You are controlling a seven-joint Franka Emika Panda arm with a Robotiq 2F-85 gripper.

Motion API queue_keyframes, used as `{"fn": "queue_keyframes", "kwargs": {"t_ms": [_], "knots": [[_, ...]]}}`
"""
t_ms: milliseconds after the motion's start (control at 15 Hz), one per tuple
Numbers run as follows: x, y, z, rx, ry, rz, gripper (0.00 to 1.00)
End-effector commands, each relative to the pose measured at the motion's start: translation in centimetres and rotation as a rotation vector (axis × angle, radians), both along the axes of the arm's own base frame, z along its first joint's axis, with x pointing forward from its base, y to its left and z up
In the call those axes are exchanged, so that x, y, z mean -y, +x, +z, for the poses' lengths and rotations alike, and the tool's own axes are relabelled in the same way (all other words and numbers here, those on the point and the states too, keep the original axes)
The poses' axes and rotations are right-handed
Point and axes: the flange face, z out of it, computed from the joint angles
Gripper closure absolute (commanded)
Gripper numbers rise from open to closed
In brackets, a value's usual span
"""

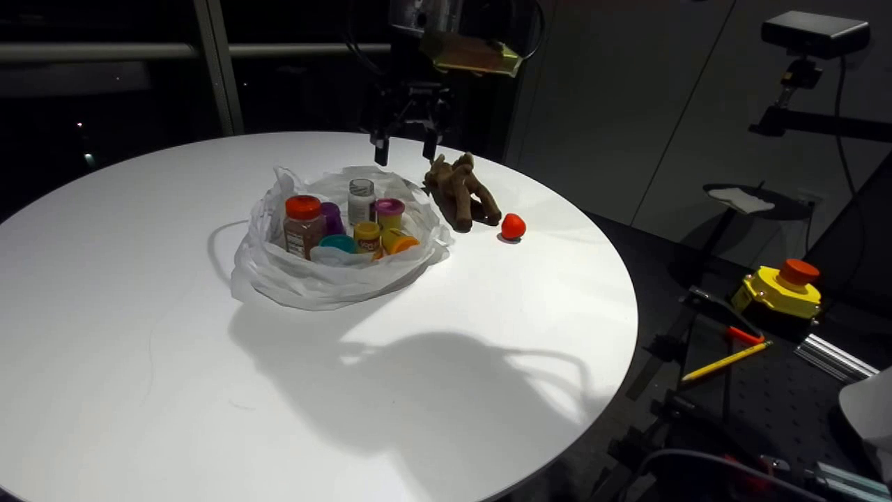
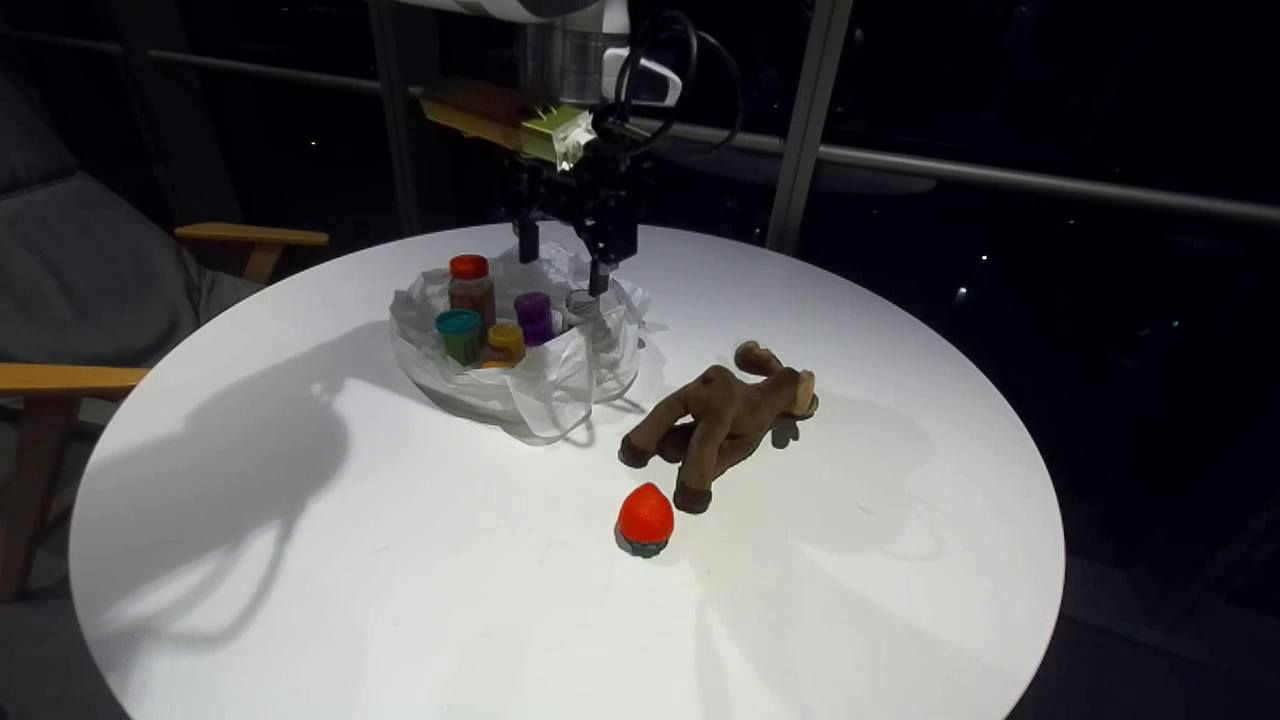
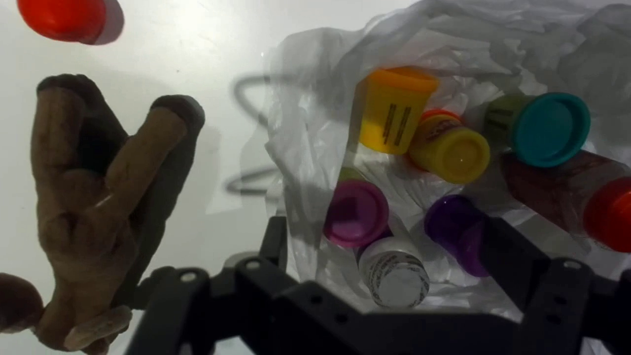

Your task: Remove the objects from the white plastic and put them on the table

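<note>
Because the loose bag (image 1: 333,284) stands close around the white bottle (image 1: 361,203), the gripper (image 1: 405,150), spread wide, could snag both.

White rounded arm shell (image 2: 530,8), greyish glossy wrist cylinder (image 2: 562,62), black looping cables (image 2: 692,52), amber-and-yellow block (image 2: 505,120) with a crumpled whitish end (image 2: 575,138), angular black jaws, blunt dark fingers (image 2: 528,242), round pale screw heads (image 3: 188,277).

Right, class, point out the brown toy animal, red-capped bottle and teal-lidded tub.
Brown toy animal (image 2: 732,408): in an exterior view, on its body.
Red-capped bottle (image 1: 304,229): in an exterior view, on its body.
Teal-lidded tub (image 3: 542,128): in the wrist view, on its lid.
</note>
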Motion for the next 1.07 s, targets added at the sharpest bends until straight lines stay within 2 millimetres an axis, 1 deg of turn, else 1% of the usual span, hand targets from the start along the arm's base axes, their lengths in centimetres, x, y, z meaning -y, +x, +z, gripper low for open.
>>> {"fn": "queue_keyframes", "kwargs": {"t_ms": [0, 133, 400, 733, 800, 933, 1000], "knots": [[-1.1, 3.9, -1.7, 0.016, 0.011, -0.045, 0.0], [-1.5, 5.0, -2.8, 0.018, 0.013, -0.057, 0.0], [-1.8, 6.9, -4.3, 0.045, 0.004, -0.076, 0.0], [-2.7, 7.9, -5.6, 0.043, 0.009, -0.076, 0.0], [-2.8, 8.0, -5.9, 0.044, 0.005, -0.075, 0.02], [-3.0, 8.2, -6.3, 0.048, 0.0, -0.076, 0.27], [-3.1, 8.3, -6.3, 0.051, -0.002, -0.077, 0.3]]}}
